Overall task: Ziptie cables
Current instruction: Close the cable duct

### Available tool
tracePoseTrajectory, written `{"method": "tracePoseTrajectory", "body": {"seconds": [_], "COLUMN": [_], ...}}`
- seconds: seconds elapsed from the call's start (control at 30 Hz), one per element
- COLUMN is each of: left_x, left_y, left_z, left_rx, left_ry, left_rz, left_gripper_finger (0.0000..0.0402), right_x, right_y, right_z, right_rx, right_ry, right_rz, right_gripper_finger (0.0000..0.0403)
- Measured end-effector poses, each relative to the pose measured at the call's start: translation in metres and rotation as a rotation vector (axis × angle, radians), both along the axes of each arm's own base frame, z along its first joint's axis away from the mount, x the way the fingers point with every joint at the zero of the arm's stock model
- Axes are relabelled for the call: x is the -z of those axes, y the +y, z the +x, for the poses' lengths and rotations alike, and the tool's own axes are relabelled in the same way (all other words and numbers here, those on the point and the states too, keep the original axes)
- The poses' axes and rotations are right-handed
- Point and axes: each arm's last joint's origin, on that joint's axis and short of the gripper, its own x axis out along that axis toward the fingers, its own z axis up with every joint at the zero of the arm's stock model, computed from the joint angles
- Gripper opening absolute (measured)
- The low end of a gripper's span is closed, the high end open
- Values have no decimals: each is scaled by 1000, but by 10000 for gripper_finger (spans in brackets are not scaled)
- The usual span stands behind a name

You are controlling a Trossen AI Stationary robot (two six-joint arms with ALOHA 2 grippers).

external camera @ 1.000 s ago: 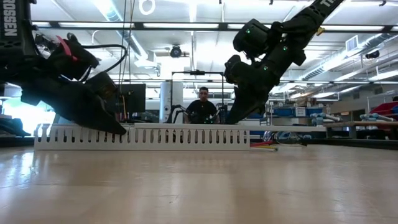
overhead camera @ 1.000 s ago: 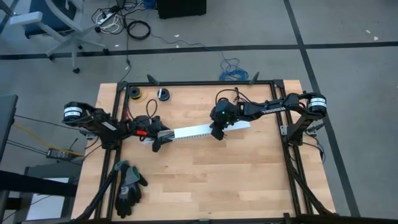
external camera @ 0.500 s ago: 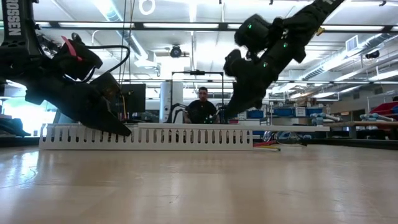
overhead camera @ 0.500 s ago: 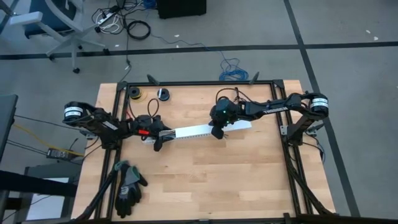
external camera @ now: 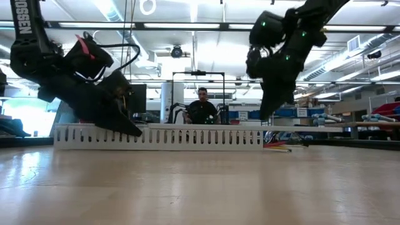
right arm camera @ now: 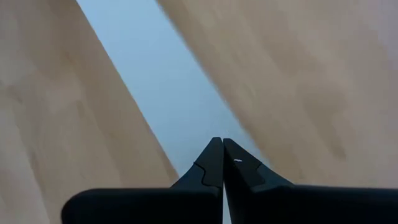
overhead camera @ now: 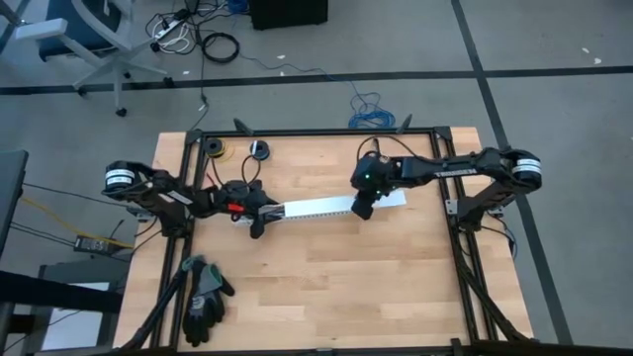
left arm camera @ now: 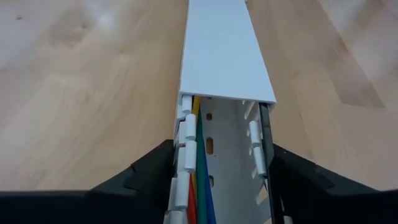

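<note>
The left gripper (overhead camera: pixel 259 213) has its jaws spread around one end of a long white slotted duct (overhead camera: pixel 321 207), one dark finger (left arm camera: pixel 146 177) pressed against each outer side wall, so it is grasping the duct. Inside the open channel, between those fingers, lie the cables (left arm camera: pixel 200 171): thin wires in yellow, green, red and blue running lengthwise along one wall. Just beyond the jaws a smooth white cover (left arm camera: pixel 222 53) closes the top of the duct and hides the rest of the wires.

The right gripper (overhead camera: pixel 363 209) has its jaws clenched tight, tips together, holding nothing. They point down at the covered top of the duct near its other end; whether the tips touch the cover cannot be told.

The duct lies flat on the wooden desk (overhead camera: pixel 326 287), lengthwise between the two arms, nearer the far edge than the near one. More coloured wire ends (external camera: pixel 275 145) show on the desk at the duct's right-arm end.

A dark glove (overhead camera: pixel 203 295) lies by the desk's near left corner. Two small spools (overhead camera: pixel 235 149) sit at the far edge, toward the left corner. A person (external camera: pixel 202 107) sits in the room behind the desk.
</note>
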Motion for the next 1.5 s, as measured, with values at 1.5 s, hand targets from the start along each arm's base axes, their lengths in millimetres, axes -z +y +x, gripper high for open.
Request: {"method": "tracePoseTrajectory", "body": {"seconds": [1.5], "left_x": [-1], "left_y": [4], "left_z": [13], "left_rx": [-18], "left_ry": [181], "left_rz": [-65], "left_gripper_finger": [305], "right_x": [29], "right_y": [-10], "right_z": [37], "right_rx": [-85], "right_ry": [-176], "right_rz": [-15], "right_gripper_finger": [0]}}
